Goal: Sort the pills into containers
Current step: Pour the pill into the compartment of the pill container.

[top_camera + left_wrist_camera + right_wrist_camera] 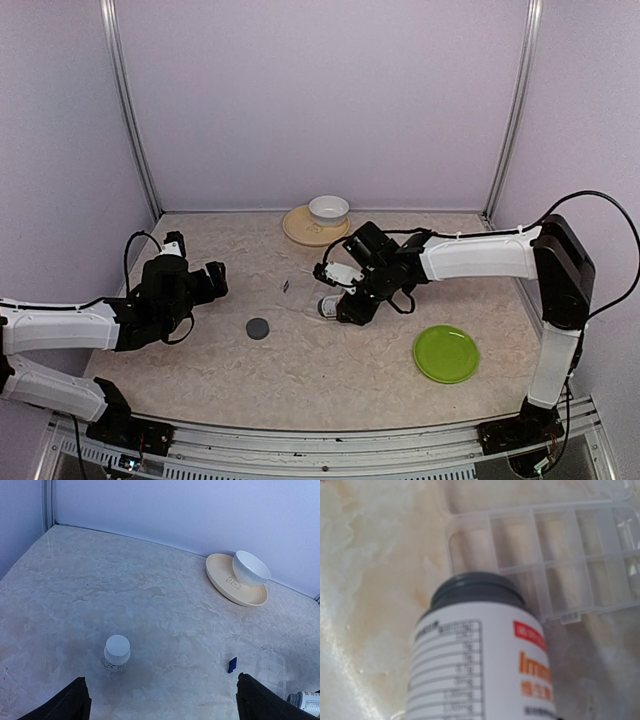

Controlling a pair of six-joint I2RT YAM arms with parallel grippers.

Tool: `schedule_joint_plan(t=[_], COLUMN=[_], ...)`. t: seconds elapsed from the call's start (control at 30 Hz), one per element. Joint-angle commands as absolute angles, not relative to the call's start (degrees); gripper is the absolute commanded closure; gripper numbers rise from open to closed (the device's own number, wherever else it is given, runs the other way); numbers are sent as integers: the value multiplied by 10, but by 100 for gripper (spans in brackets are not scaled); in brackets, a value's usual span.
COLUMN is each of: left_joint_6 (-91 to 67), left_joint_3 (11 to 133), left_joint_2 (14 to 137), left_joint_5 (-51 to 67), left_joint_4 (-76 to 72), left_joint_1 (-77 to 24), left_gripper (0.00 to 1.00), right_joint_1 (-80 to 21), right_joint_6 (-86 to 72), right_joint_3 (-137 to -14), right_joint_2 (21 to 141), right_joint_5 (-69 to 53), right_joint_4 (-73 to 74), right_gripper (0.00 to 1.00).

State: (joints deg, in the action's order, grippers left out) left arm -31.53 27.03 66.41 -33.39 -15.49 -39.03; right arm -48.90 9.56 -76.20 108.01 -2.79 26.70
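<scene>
The containers are one clear, compartmented pill box (pixel 555 555) lying flat on the table, also faint in the left wrist view (pixel 270 671). My right gripper (pixel 340 300) is shut on a white labelled bottle (pixel 480 655) with a dark grey neck. The bottle is tipped, its mouth over the box's near-left corner. The gripper's own fingers are hidden behind the bottle in the right wrist view. My left gripper (pixel 161 680) hangs open over bare table at the left (pixel 218 280). A small white capped bottle (pixel 117 652) stands ahead of it. No pills show anywhere.
A white bowl (pixel 328 209) sits on a tan plate (pixel 300 230) at the back wall. A green plate (pixel 446 353) lies front right. A dark round cap (pixel 258 327) lies left of centre. A tiny blue object (pixel 232 664) sits beside the pill box.
</scene>
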Motion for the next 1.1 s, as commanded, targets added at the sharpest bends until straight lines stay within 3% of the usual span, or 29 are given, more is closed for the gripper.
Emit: schedule_joint_plan(t=[0.0, 1.07], left_joint_6=[-318, -320], left_joint_3=[268, 267], left_joint_2=[666, 666], left_joint_5=[-332, -329], left_joint_4=[-167, -168], left_joint_1=[-388, -388], left_gripper=[1, 1], right_joint_1=[-485, -485], right_joint_6=[101, 112], right_joint_3=[-780, -846], right_joint_2=[1092, 1120], right_joint_5=[-29, -36], right_joint_4=[281, 359], right_gripper=[89, 88])
